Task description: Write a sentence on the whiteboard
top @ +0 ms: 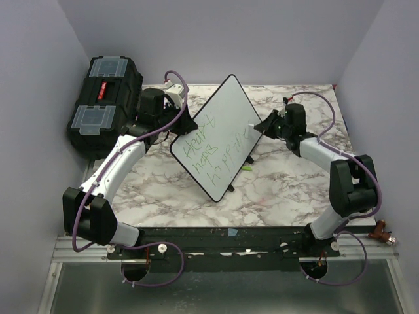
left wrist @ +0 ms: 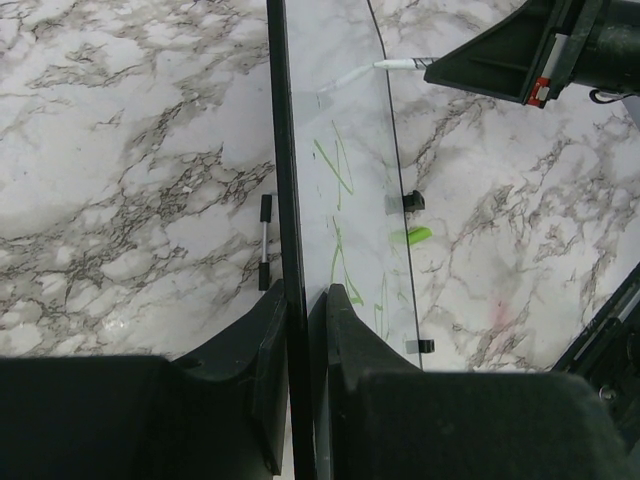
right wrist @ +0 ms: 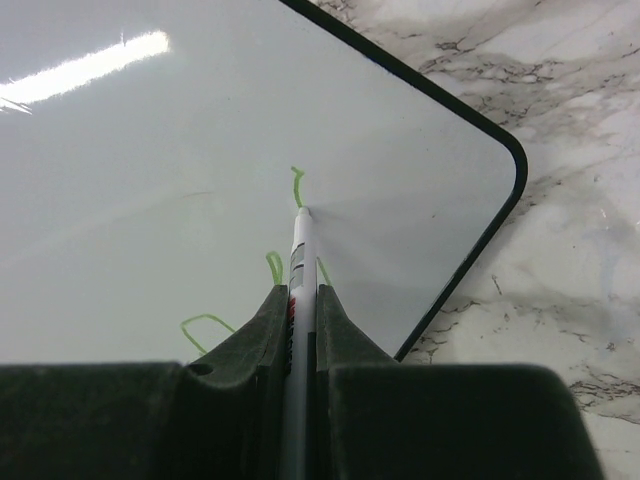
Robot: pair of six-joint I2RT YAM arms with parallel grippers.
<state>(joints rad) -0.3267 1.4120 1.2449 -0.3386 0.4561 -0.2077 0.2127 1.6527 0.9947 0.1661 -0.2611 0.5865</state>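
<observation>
Arm bases sat nearest; the whiteboard, bearing the sentence, stood tilted over the table
Left wrist: left gripper jaws pinched narrowly on its black edge. Right wrist: right gripper jaws clamped the marker, tip touching the board; a hard stroke could twist it loose

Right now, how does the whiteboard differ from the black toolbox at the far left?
The whiteboard is white, thin and flat; the toolbox is black and boxy. The whiteboard stands tilted, its edge clamped in the left jaws; the toolbox lies flat, in no jaws. The whiteboard carries green handwriting; the toolbox has clear lid compartments and a red label. Both are rectangular with rounded corners.
</observation>
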